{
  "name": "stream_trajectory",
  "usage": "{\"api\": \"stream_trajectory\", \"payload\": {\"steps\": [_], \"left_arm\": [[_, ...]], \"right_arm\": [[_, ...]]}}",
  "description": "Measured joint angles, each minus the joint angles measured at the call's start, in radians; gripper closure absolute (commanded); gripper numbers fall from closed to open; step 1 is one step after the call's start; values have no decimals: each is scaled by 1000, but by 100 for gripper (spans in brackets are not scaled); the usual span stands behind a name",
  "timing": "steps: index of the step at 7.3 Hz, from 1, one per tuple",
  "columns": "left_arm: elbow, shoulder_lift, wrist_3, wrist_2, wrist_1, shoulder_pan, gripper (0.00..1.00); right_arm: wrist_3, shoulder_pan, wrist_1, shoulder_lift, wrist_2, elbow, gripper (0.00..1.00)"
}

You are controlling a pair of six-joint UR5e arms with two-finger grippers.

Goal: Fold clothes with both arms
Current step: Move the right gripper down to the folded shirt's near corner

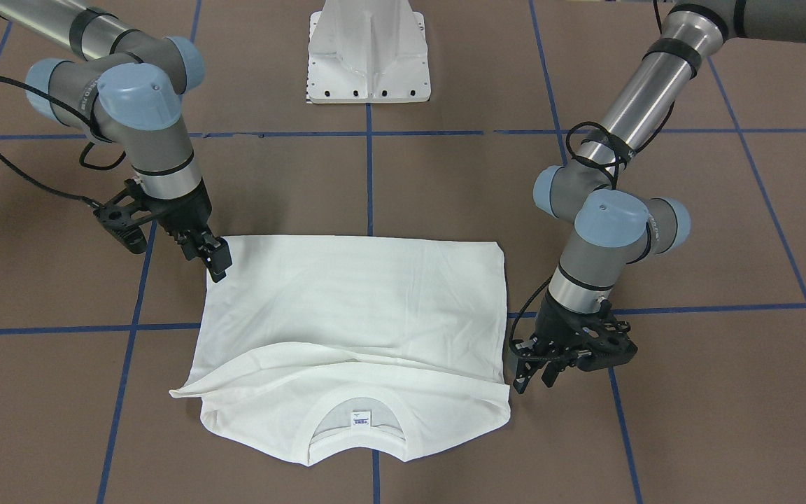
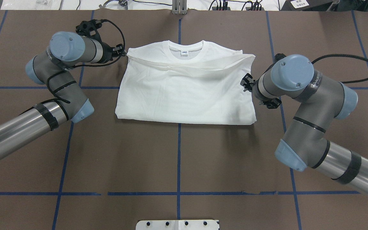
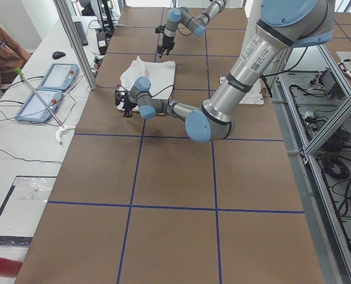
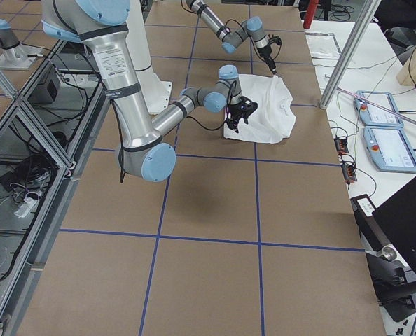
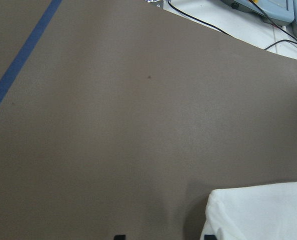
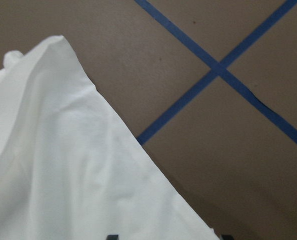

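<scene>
left gripper (image 1: 533, 372) and right gripper (image 1: 215, 264) both spread, empty, at opposite side edges of t-shirt (image 1: 354, 301)

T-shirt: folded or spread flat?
Folded. The T-shirt lies as a compact rectangle, no sleeves sticking out, and an upper layer's edge runs across just below the collar.

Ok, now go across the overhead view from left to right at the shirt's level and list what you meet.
left arm → left gripper → T-shirt → right gripper → right arm
</scene>
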Motion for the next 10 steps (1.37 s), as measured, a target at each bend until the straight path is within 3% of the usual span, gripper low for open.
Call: {"api": "stream_trajectory", "payload": {"steps": [3, 4, 5, 6, 10], "left_arm": [[-2, 2, 0, 0, 4, 1, 39], [-3, 2, 0, 0, 6, 1, 39], [-5, 2, 0, 0, 8, 1, 39], [-7, 2, 0, 0, 10, 1, 39], [-9, 3, 0, 0, 11, 3, 39]], "right_arm": [[71, -66, 1, -38, -42, -3, 27], [79, -80, 1, -42, -47, -5, 35], [83, -91, 1, -44, -53, -6, 91], [86, -97, 1, -45, -55, -5, 100], [75, -101, 1, -44, -50, -1, 100]]}}
